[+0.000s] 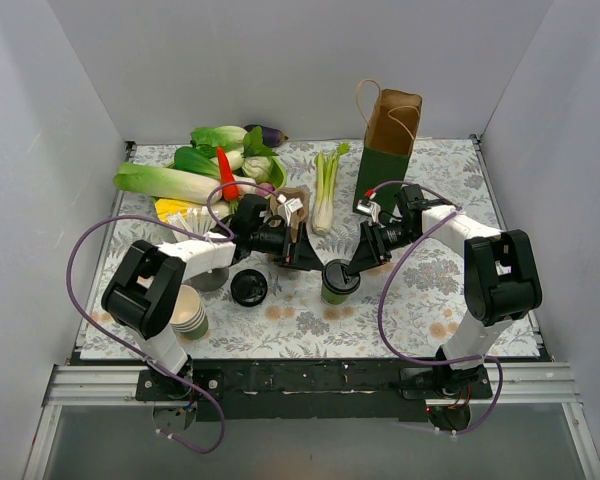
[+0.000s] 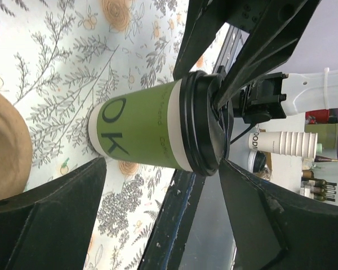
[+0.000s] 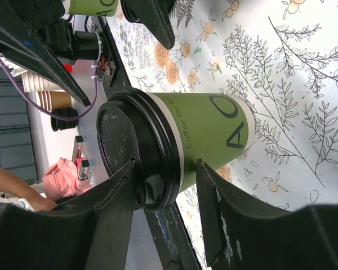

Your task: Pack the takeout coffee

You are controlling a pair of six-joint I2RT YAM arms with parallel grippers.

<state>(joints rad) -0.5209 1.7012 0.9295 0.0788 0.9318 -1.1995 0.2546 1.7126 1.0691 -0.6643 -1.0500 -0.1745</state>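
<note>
Right hand (image 1: 354, 266) clamps the takeout coffee (image 1: 337, 288) by its lid (image 1: 340, 273) — left hand (image 1: 310, 262) gapes wide, clear of it.

The right pincer (image 1: 354, 267) covers part of the takeout coffee (image 1: 335, 292)

Matt green paper cup (image 2: 141, 132) under a glossy black plastic lid (image 2: 205, 132) — smooth, printed table cover (image 2: 50, 73)

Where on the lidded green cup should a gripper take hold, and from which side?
Grip the takeout coffee near its top, at the rim of the lid. Come in level from the right with one finger over the top of the lid and the other below its rim. The cup stands upright and widens toward the top, so the lid's rim would likely stop it slipping down through the fingers. The right gripper clasps it there.
</note>
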